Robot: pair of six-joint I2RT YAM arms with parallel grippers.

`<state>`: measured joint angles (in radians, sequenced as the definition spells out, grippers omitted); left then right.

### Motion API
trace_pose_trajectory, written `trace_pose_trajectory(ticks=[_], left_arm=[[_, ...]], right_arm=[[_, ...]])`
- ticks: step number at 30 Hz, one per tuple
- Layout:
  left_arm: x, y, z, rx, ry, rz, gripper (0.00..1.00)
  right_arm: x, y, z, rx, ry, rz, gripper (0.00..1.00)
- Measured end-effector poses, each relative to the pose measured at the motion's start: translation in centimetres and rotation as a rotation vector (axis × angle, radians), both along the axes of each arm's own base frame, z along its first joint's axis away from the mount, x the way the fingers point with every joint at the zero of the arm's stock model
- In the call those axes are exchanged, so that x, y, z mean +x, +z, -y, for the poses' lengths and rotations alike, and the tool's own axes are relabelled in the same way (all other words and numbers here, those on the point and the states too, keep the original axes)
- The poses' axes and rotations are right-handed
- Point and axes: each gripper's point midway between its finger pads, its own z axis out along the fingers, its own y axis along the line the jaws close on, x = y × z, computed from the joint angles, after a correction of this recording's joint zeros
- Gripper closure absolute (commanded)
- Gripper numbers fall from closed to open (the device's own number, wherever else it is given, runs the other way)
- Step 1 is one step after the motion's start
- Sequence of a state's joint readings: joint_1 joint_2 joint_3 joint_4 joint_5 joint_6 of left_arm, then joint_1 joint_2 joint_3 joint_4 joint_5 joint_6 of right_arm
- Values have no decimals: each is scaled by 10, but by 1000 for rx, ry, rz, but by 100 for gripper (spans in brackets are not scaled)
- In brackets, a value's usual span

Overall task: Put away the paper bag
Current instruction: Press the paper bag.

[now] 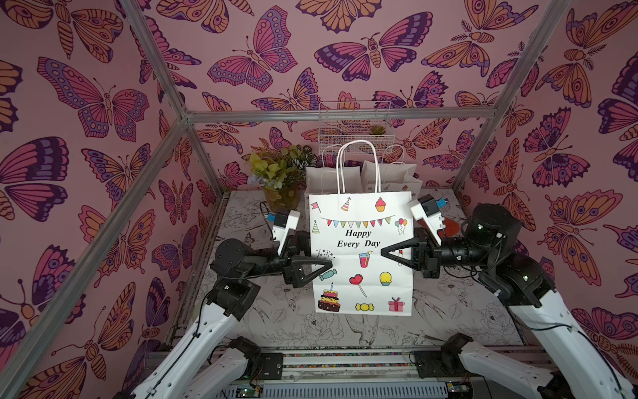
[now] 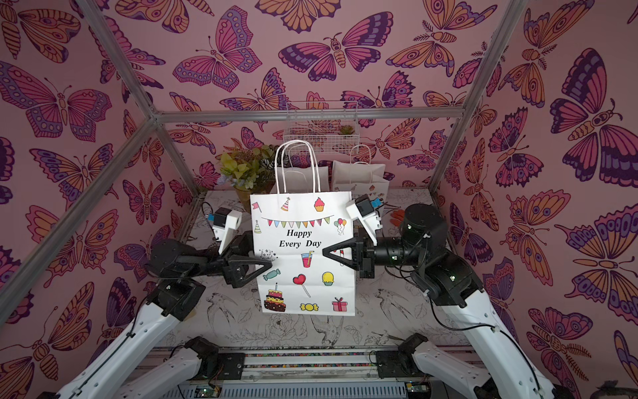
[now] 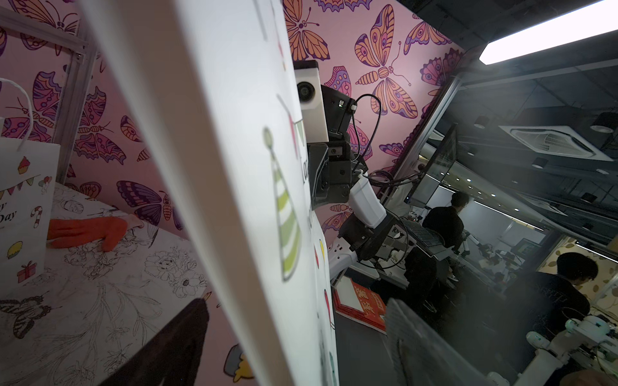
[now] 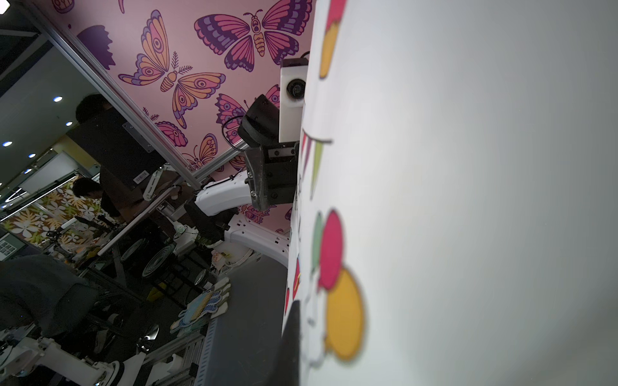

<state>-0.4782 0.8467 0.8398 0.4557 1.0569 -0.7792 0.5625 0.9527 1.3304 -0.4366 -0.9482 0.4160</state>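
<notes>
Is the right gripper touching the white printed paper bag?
Touching: the right wrist view shows the right gripper shut on the paper bag's edge, finger against its printed face.

PARTY-PRINT BAG, UPRIGHT: A white paper bag (image 1: 360,255) is held upright mid-scene, printed face toward the cams in both top views. The front reads "Happy Every Day" in black script under a string of coloured pennants. Party hats, cupcakes, balloons, a drink, a heart lollipop, candies, a tiered cake & a red gift box fill the rest. Two white cord handles (image 1: 359,141) stand straight up from the top edge. Paper looks smooth, sides vertical, base level. The right gripper (image 1: 385,254) is clamped on its side edge at approx. mid-height. The base is clear of the table (image 1: 448,311). Both wrist cams show the paper v. close & blurred.
</notes>
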Motion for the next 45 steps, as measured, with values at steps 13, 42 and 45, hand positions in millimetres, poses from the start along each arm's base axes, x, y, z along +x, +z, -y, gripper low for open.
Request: trace_pose_trajectory(ticks=[13,42,45], left_arm=[[-16,-3,6,14,-91,32,64],[-12,-6,6,27,-42,14,100],[-14,-4,4,21,-39,23,95]], right_arm=[[4,10,1,14,-1,6,100],[-16,-8,13,-1,-1,-33,87],[-13,-11,12,-4,-5,-46,99]])
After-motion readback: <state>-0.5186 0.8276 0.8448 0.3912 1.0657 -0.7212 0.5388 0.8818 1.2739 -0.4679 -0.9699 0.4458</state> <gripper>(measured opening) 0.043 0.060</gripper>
